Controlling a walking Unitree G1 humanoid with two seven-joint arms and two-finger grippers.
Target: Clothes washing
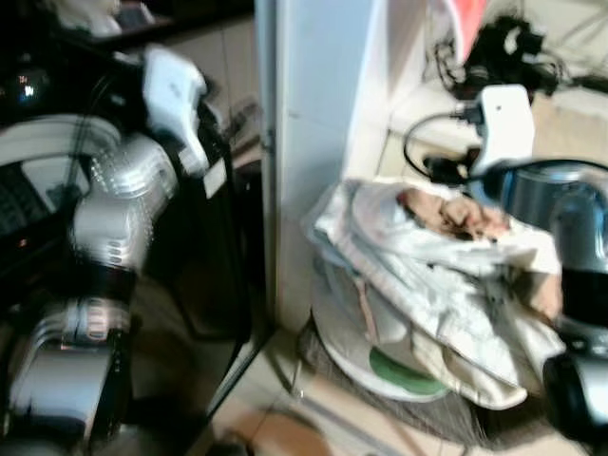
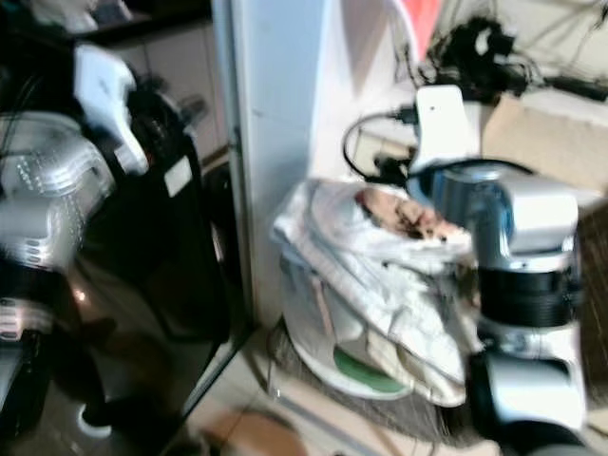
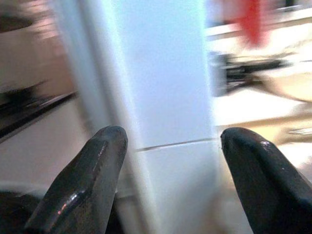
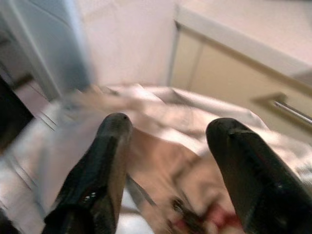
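I had the R gripper spread wide & empty, poised above the pale laundry heaped in its white basket by the white pillar, prob. for a grab; L gripper gaped empty, on the move.

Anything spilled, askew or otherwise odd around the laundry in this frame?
The pile of clothes is heaped above the white basket and hangs over its rim, though nothing lies on the floor. The right gripper is open just above the pile; the left gripper is open, facing the white panel. Everything is motion-blurred.
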